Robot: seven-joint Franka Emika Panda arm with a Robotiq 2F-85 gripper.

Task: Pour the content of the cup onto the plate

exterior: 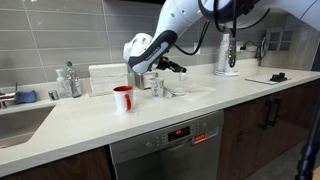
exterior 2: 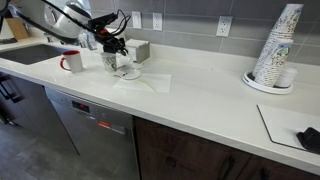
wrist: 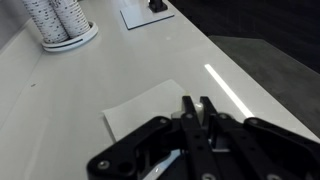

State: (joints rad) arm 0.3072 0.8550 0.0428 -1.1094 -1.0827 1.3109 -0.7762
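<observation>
A small white printed paper cup (exterior: pixel 155 86) (exterior 2: pixel 108 62) stands on the counter beside the red mug. The plate (exterior: pixel 176 92) (exterior 2: pixel 128 72), a small shallow white dish, lies right next to it on a white paper napkin (wrist: pixel 150 115) (exterior 2: pixel 150 82). My gripper (exterior: pixel 162 72) (exterior 2: pixel 114 50) (wrist: pixel 195 106) is just above the cup. Its fingers are almost together, with a small pale thing pinched between them. The wrist view does not show the cup's body or the plate.
A red mug (exterior: pixel 122 98) (exterior 2: pixel 70 62) stands beside the cup. A white box (exterior 2: pixel 138 50) is behind the plate. A stack of paper cups (exterior 2: pixel 275 45) (wrist: pixel 55 20) and a black object on a mat (exterior 2: pixel 308 138) lie farther along. A sink (exterior: pixel 20 122) with bottles (exterior: pixel 68 80) is at the counter's end.
</observation>
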